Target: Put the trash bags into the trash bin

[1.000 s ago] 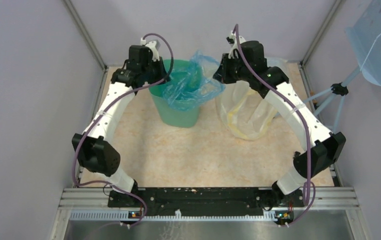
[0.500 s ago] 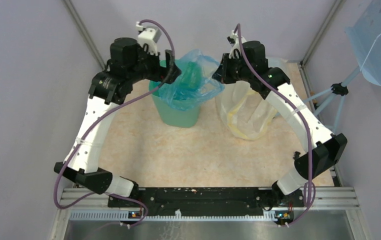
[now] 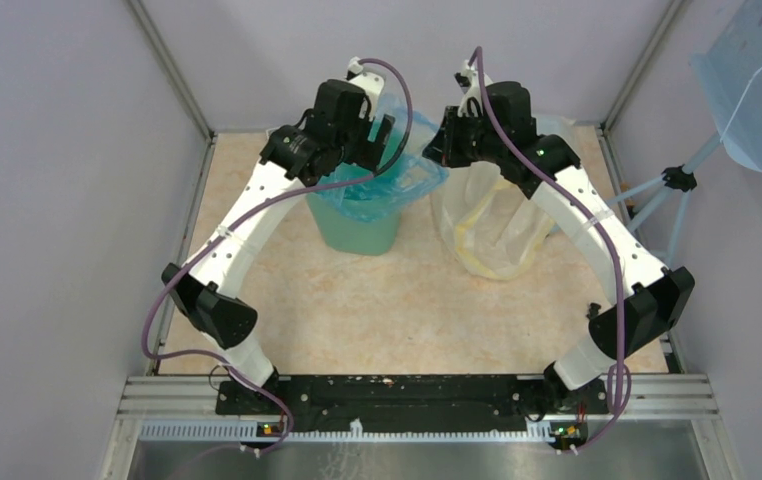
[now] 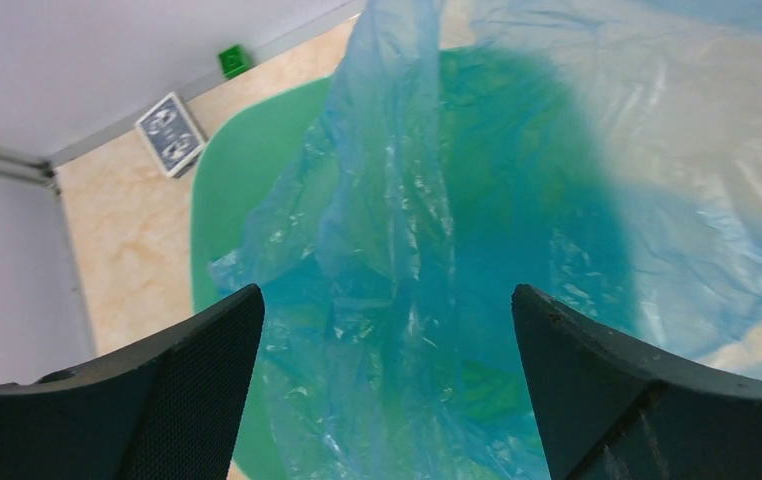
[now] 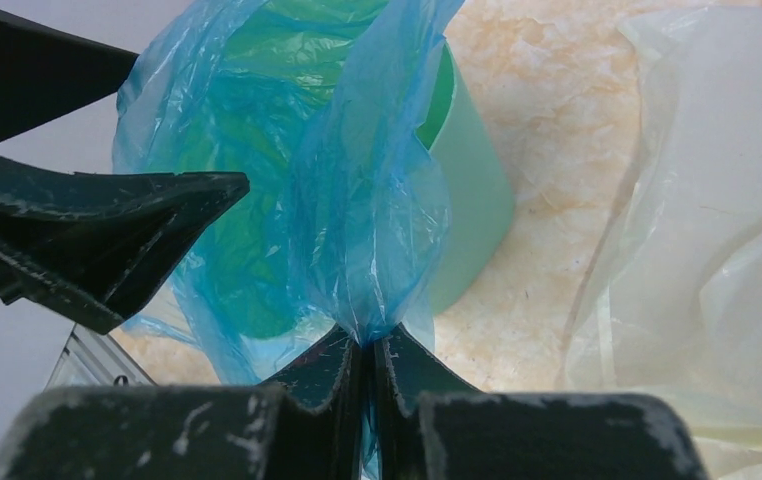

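One blue bag [image 5: 367, 200] drapes over one green bin [image 3: 357, 232]; the right pincer [image 5: 367, 345] pinches the bag, the left pincer [image 4: 387, 300] gapes wide.

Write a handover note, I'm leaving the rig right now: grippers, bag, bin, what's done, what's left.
Left gripper: open, over the bin's mouth, holding nothing.
Right gripper: shut on a fold of the blue bag.
Bin: upright; a clear bag lies to its right.
Done: much of the blue bag sits inside the bin.
Left: its edges spill over the rim; probably grip one with the left gripper, then spread the bag open.
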